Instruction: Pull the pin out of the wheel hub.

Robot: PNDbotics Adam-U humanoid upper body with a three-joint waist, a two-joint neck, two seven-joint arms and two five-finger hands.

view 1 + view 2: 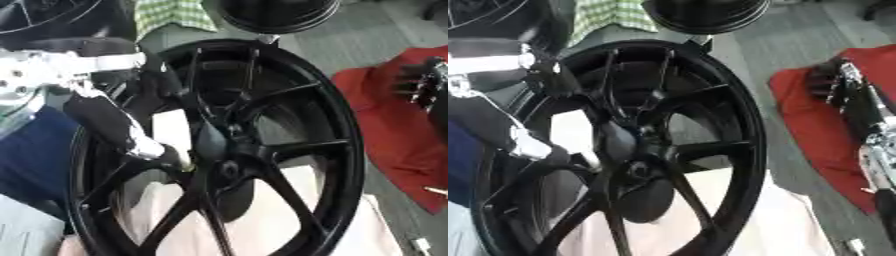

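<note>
- Wheel (262, 150) lay flat on the pale cloth, spoked face turned up to the camera; probably laid this way to leave the centre hub (229, 167) reachable from the left.
- Pale cloth (289, 220) lay under the lower rim, likely as padding.
- Left hand (171, 157) reached in from the left through the gap between the spokes, ending just beside the hub, apparently so as to get at the pin from the hub's side.
- Could not tell whether those fingers were open or closed on anything; dark hand merged with dark spokes.
- Pin itself could not be made out with certainty; judged to sit at the hub, next to the left hand.
- Long axis of the pin could not be read; presumably ran along the hub's axle line, toward the viewer and away.
- Right hand (837, 82) hung well apart at the right over a red cloth (815, 125), fingers relaxed and holding nothing, seemingly idle.
</note>
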